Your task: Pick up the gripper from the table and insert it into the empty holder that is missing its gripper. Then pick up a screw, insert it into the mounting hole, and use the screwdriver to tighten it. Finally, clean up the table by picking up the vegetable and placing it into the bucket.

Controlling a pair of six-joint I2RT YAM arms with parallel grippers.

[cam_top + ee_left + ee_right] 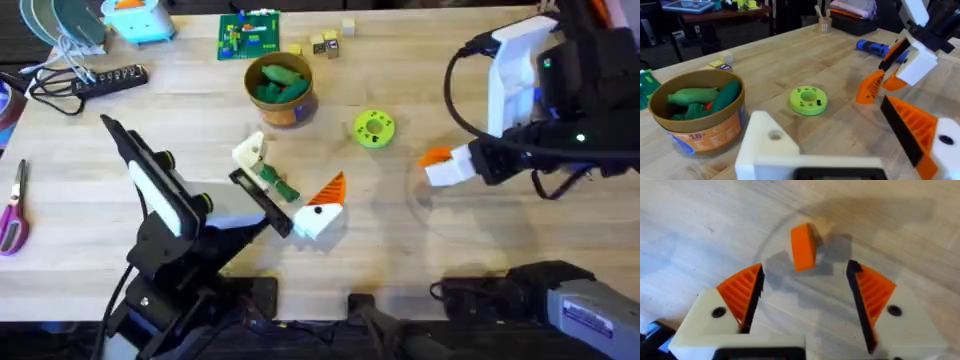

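The left gripper (290, 172) is raised over the table's (420, 260) centre with its fingers spread wide and nothing clamped. One finger is the plain white holder (248, 153), which lacks a pad; the other carries an orange tip. The vegetable (276, 182) lies on the wood between them, and the bucket (290, 112) stands just behind, already holding green toys. To the right, the right gripper (806, 267) hovers low over the table with its ribbed pads (742, 292) well apart, holding nothing. The orange gripper (802, 247) lies loose on the wood just ahead of the fingertips, near their centreline and slightly skewed.

The step in hand appears to be the pickup. It is probably best done by advancing until the pads bracket the piece, squaring the wrist to its flat sides, then closing gently. The mating end should stay exposed for insertion into the holder. A hasty closure could pinch a corner and flick the piece away.
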